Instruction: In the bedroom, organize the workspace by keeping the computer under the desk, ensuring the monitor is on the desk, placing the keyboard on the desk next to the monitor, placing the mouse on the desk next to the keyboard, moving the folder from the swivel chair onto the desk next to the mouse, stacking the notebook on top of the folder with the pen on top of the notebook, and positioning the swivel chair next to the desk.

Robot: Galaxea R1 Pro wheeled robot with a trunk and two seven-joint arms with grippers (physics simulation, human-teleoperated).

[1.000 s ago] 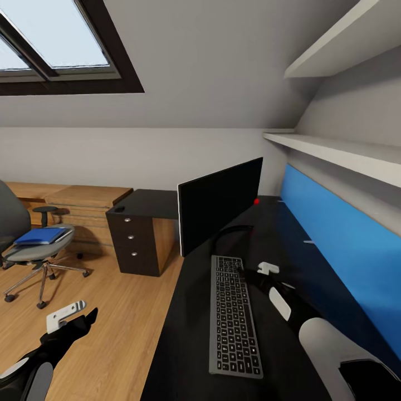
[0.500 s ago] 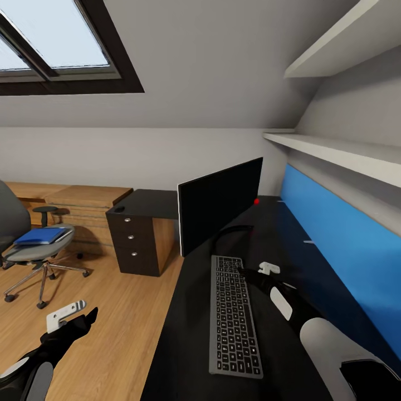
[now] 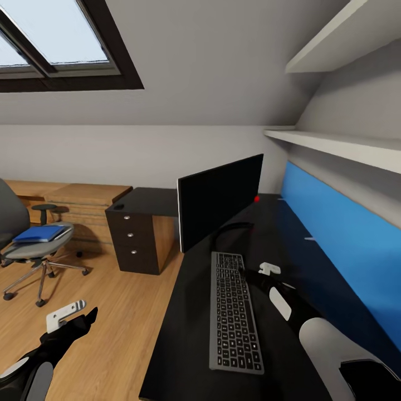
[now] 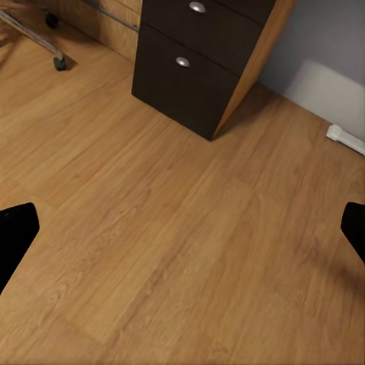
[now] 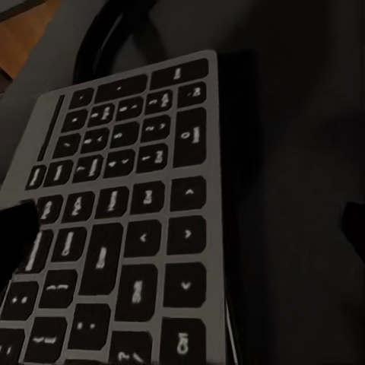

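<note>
- The long black-topped desk [image 3: 278,234] runs along the wall with the blue panel [image 3: 340,245]; its black drawer unit with round silver knobs [image 3: 133,242] stands at the far end on the light wood floor [image 3: 111,334]; the left wrist view shows the same drawers [image 4: 201,65] from close up.
- The wide flat black monitor [image 3: 220,201] stands upright on the desk; its round black base [image 3: 234,231] sits just behind the keyboard.
- The grey swivel chair with a chrome star base [image 3: 28,253] stands on the floor, well apart from the desk; low light-wood cabinets [image 3: 78,203] are behind it.
- The slim silver keyboard with black keys [image 3: 234,309] lies flat on the desk in front of the monitor; the right wrist view looks down on its number-pad end [image 5: 129,220].
- The flat bright blue folder [image 3: 38,234] lies on the chair seat.
- The right gripper [image 3: 253,273] hangs low just beside the far right edge of the keyboard; its dark fingertips [image 5: 15,236] sit far apart at both sides of the wrist view; it is wide and holds nothing.
- The left gripper [image 3: 83,314] hangs over the bare floor, away from the desk; its fingertips [image 4: 14,232] are spread wide with only floor between them.
- A small red dot [image 3: 257,199] shows on the desk past the monitor; I cannot tell what it is.
</note>
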